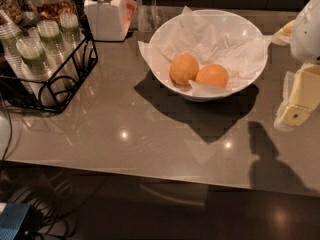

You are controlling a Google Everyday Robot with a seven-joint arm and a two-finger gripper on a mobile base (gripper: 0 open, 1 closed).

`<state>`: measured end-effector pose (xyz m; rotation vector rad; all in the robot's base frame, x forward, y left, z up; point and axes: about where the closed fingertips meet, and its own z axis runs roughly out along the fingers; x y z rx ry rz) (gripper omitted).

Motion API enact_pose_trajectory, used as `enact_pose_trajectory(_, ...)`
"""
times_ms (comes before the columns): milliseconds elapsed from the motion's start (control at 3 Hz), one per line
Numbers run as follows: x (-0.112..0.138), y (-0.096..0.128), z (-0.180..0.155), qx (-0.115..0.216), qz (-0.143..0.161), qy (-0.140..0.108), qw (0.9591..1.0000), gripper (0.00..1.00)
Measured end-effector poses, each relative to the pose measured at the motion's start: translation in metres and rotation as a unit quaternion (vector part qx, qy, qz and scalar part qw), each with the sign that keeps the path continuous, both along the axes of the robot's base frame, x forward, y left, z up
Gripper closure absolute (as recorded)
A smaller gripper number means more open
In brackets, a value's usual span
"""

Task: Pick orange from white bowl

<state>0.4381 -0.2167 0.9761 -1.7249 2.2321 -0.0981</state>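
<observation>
Grey countertop [125, 134], smooth round deep-coloured orange [212, 75] in paper-lined white bowl [248, 76], tool [300, 100] at right edge, grip open

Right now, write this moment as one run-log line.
gripper: right edge, clear of white bowl | orange: in bowl, untouched, beside paler orange | grasp: not yet

The white bowl [159, 34] is glossy and looks ceramic, lined with crumpled matt white paper [200, 39]. Inside it, the orange [212, 76] has smooth skin. The grey countertop [125, 119] under the bowl is polished and reflective. Right of the bowl, the gripper [300, 98] looks like cream matt plastic. Left of the bowl stands a black metal wire basket [60, 91].
</observation>
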Motion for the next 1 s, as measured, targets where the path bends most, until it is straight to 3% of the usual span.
enact_pose_trajectory(667, 0.005, 0.003, 0.001, 0.01, 0.001, -0.009, 0.9999, 0.0)
enact_pose_trajectory(1000, 0.035, 0.008, 0.005, 0.068, 0.0, -0.024, 0.9974, 0.0)
